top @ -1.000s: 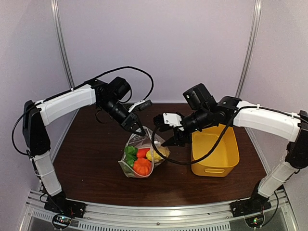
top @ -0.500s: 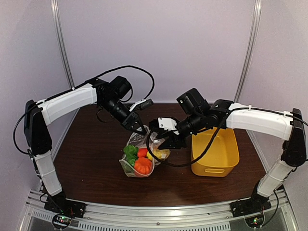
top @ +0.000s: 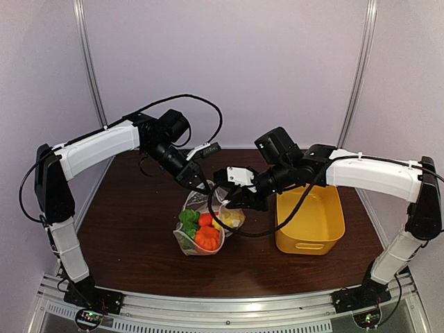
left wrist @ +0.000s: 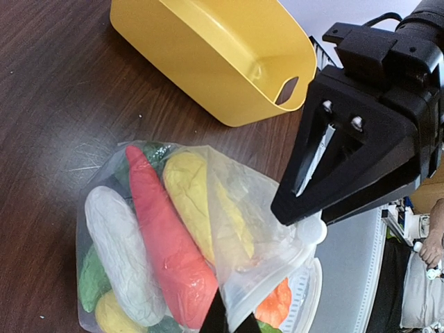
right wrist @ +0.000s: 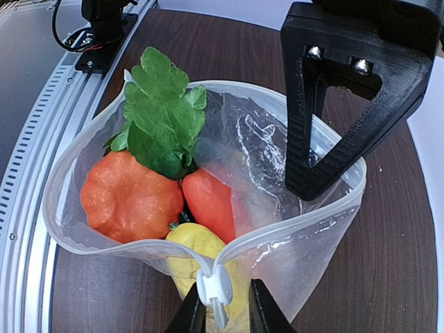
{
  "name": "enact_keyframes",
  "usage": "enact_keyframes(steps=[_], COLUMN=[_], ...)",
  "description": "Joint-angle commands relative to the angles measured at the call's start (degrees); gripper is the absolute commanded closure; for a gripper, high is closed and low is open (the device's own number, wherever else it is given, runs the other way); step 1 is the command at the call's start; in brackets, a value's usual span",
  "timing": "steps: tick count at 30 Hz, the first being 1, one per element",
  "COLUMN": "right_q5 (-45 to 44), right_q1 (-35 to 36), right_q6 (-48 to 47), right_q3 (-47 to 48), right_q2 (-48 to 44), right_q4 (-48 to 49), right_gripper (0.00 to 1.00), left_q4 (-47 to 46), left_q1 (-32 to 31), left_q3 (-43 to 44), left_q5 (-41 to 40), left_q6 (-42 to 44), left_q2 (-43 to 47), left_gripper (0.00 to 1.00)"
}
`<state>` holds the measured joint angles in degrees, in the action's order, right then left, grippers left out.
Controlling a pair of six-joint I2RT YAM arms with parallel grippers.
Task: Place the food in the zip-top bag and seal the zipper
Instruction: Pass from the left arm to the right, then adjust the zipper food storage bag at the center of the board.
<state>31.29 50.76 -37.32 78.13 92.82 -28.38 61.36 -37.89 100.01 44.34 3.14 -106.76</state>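
The zip-top bag (top: 202, 229) stands on the table with its mouth open. It holds the food: an orange pumpkin (right wrist: 128, 198), a green leaf (right wrist: 161, 111), a red piece (right wrist: 208, 201) and a yellow piece (right wrist: 198, 243). The left wrist view also shows a white piece (left wrist: 121, 257). My left gripper (left wrist: 232, 306) is shut on the far end of the bag's mouth edge and holds it up. My right gripper (right wrist: 225, 282) straddles the white slider (right wrist: 216, 286) of the zipper (right wrist: 298, 223), jaws narrowly apart, with a small gap on one side.
The yellow basket (top: 310, 220) stands just right of the bag, close under the right arm. Bare brown table (top: 132, 229) lies left of and in front of the bag. The two grippers are close together over the bag's mouth.
My right gripper has moved slightly left and down at the bag's mouth, and its jaws have narrowed around the slider. The left gripper has stayed put, holding the bag's edge.
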Motion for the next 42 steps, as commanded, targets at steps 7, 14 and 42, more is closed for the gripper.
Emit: enact_keyframes(steps=[7,14,42], right_q5=[-2.3,-1.8,12.0], right_q1=[0.1,-0.4,-11.9], right_q6=[-0.4,0.8,7.8], right_q3=[-3.8,-3.5,7.6], right_q2=[-1.3,-2.4,0.4], right_q4=[2.0,3.1,-11.8], right_gripper=[0.67,0.85,1.0], left_q4=[-0.5,-0.4,-33.4], left_q1=[-0.2,-0.2,-11.0], left_q3=[1.2,1.0,-45.7], left_q5=[-0.8,-1.1,-33.2], left_q6=[0.9,1.0,0.1], left_q2=[0.5,0.4,47.9], left_gripper=[1.0,1.0,0.28])
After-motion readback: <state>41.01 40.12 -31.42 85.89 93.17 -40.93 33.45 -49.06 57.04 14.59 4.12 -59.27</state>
